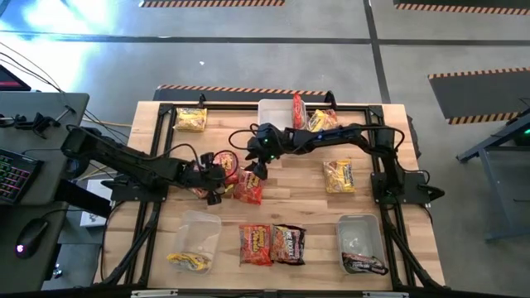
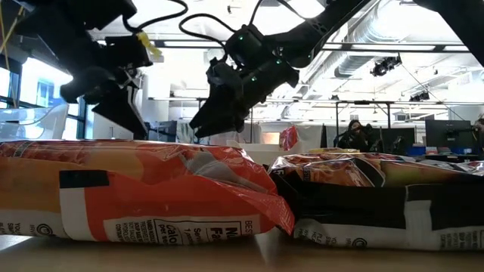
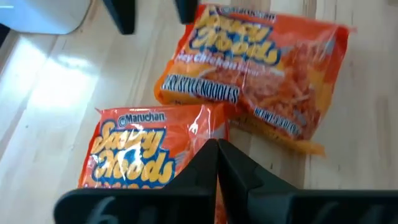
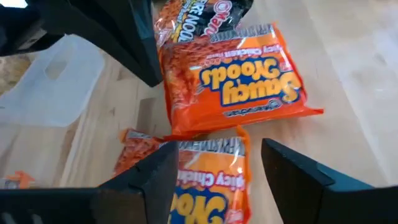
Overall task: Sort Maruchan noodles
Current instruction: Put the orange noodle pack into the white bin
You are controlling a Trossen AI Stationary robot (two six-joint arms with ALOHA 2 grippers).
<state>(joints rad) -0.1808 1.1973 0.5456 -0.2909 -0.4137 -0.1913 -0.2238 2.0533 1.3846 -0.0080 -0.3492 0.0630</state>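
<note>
Found the left gripper [image 1: 217, 184] just left of the table's centre, closed, with its fingertips [image 3: 216, 163] meeting over the edge of an orange Saucy Noods packet [image 3: 140, 155]. No wrapper is pinched between them. Noted a second orange packet [image 3: 261, 68] flat on the wood just beyond, the two overlapping slightly at a corner.

Found the right gripper [image 1: 257, 170] at the table's centre, reached in from the right side, fingers spread apart and holding nothing. Seen from its wrist, straddling one end of an orange packet without touching it. Logged the same pair from above: one packet [image 1: 225, 163] under the two grippers, the other [image 1: 248, 190] just nearer the front edge.

Recorded the remaining noodles as follows. At the far-left corner, a yellow packet [image 1: 190, 120] lying on bare table. At the middle of the far edge, a clear tub [image 1: 269, 108] holding a red packet on edge [image 1: 297, 110], with a yellow-and-dark packet [image 1: 323, 122] beside it. Toward the right edge, a yellow packet [image 1: 338, 175] flat on the wood. At the middle of the front edge, an orange packet [image 1: 256, 244] and a dark packet [image 1: 288, 244] side by side, touching. At the front-left, a second tub [image 1: 199, 223] with a yellow packet [image 1: 189, 261] at its near end. At the front-right, a third tub [image 1: 360, 225] with a dark packet [image 1: 364, 265] at its near end.
</note>
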